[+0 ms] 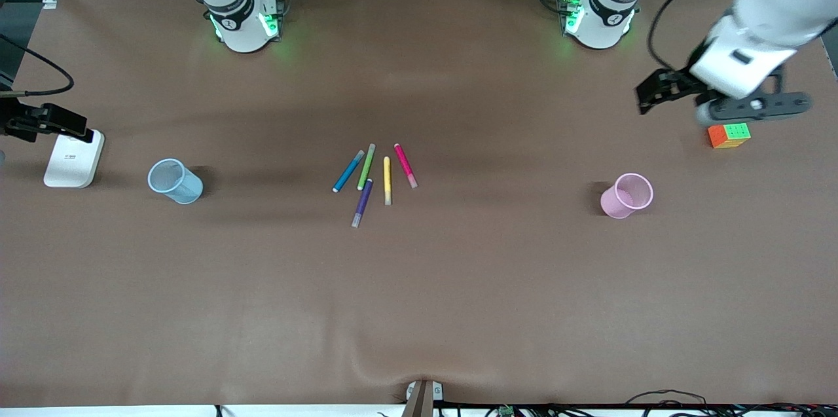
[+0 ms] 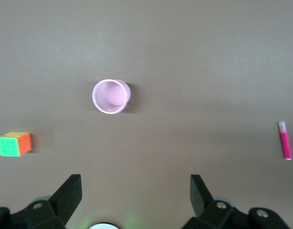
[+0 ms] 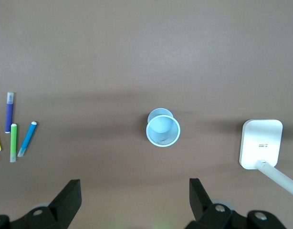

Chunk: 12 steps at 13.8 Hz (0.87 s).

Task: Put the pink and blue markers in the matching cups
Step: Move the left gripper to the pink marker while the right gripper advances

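The pink marker point(image 1: 405, 165) point(image 2: 285, 140) and the blue marker point(image 1: 348, 171) point(image 3: 27, 139) lie flat among a small fan of pens mid-table. The pink cup point(image 1: 619, 206) point(image 2: 93, 97) stands upright and empty toward the left arm's end. The blue cup point(image 1: 185, 190) point(image 3: 147, 132) stands upright and empty toward the right arm's end. My left gripper point(image 1: 643, 99) point(image 2: 135, 183) hangs open high over the left arm's end, beside the cube, holding nothing. My right gripper point(image 1: 84, 130) point(image 3: 134, 186) hangs open over the white device at the right arm's end, also holding nothing.
A green pen point(image 1: 366, 167), a yellow pen point(image 1: 387, 180) and a purple pen point(image 1: 362, 203) lie with the two markers. A colour cube point(image 1: 728, 135) point(image 2: 14, 144) sits farther from the front camera than the pink cup. A flat white device point(image 1: 73, 162) point(image 3: 261, 143) lies beside the blue cup.
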{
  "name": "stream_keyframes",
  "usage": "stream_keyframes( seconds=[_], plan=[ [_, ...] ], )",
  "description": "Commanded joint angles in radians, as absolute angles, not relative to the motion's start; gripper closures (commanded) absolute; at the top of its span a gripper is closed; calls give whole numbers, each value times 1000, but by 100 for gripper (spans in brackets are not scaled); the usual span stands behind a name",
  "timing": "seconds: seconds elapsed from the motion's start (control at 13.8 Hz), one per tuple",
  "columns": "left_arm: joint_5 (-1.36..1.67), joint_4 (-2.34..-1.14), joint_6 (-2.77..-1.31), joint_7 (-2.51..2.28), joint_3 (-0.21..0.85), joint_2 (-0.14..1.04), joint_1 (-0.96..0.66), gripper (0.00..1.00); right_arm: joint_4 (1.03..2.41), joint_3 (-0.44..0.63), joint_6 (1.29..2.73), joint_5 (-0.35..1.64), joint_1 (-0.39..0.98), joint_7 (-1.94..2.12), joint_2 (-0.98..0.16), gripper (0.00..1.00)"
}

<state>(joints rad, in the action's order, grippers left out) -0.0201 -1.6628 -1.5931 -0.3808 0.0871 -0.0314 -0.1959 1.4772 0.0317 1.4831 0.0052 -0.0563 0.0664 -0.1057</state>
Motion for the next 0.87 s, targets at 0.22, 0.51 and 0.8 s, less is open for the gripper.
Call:
stream_keyframes(
  seconds=[0.22, 0.51, 0.8],
  plan=[
    [-5, -1632, -1724, -714, 244, 156, -202, 0, 1473, 32, 1502, 58, -29, 48, -149, 0],
    [-14, -1586, -1782, -895, 287, 316, -288, 0, 1474, 32, 1529, 67, -9, 46, -190, 0],
    [-15, -1545, -1880, -1072, 287, 443, -340, 0, 1471, 32, 1548, 69, 27, -27, -193, 0]
  ],
)
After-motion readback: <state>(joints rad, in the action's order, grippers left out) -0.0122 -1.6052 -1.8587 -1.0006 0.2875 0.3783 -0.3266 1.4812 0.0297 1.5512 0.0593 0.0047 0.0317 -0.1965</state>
